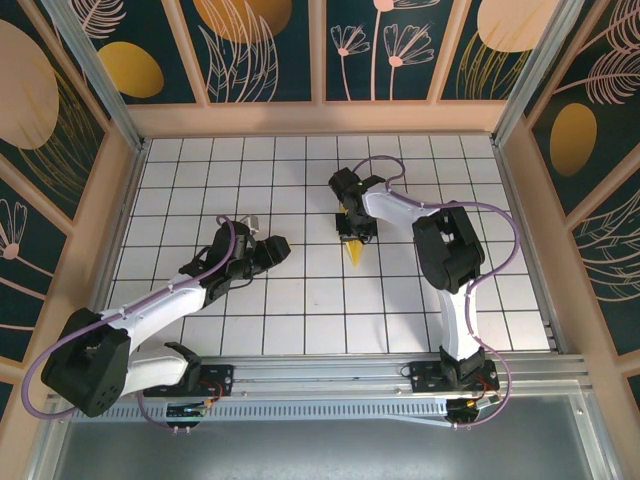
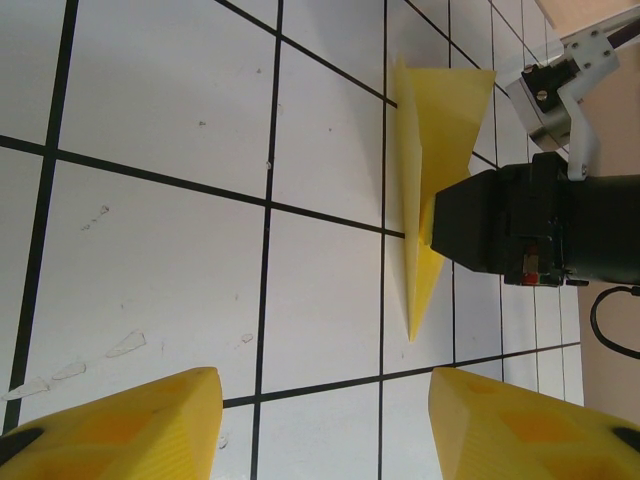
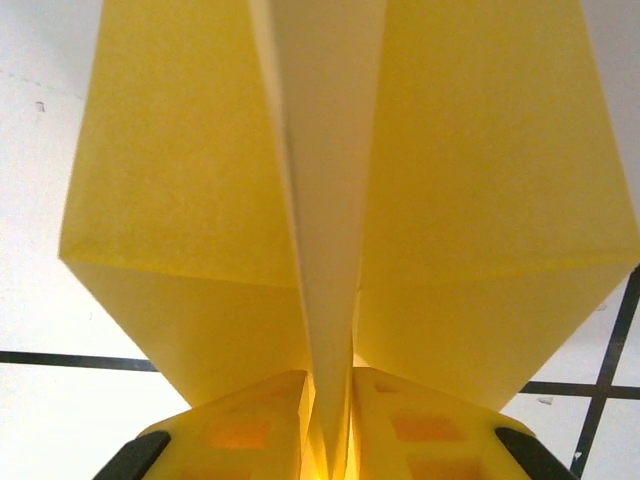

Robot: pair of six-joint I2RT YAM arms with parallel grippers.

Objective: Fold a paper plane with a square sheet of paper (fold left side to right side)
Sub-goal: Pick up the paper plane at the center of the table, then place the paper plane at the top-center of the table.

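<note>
You have one paper plane, two grippers, namely the left gripper and the right gripper, and one grid-tiled table.

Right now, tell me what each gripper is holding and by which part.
The right gripper pinches the paper plane by its upright centre fold; the left gripper is open, holding nothing.

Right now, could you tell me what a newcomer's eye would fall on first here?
The yellow paper plane stands out mid-way across the white gridded table, nose toward the near edge. The right gripper pinches its centre fold, and the left gripper hangs open and empty to its left.
</note>
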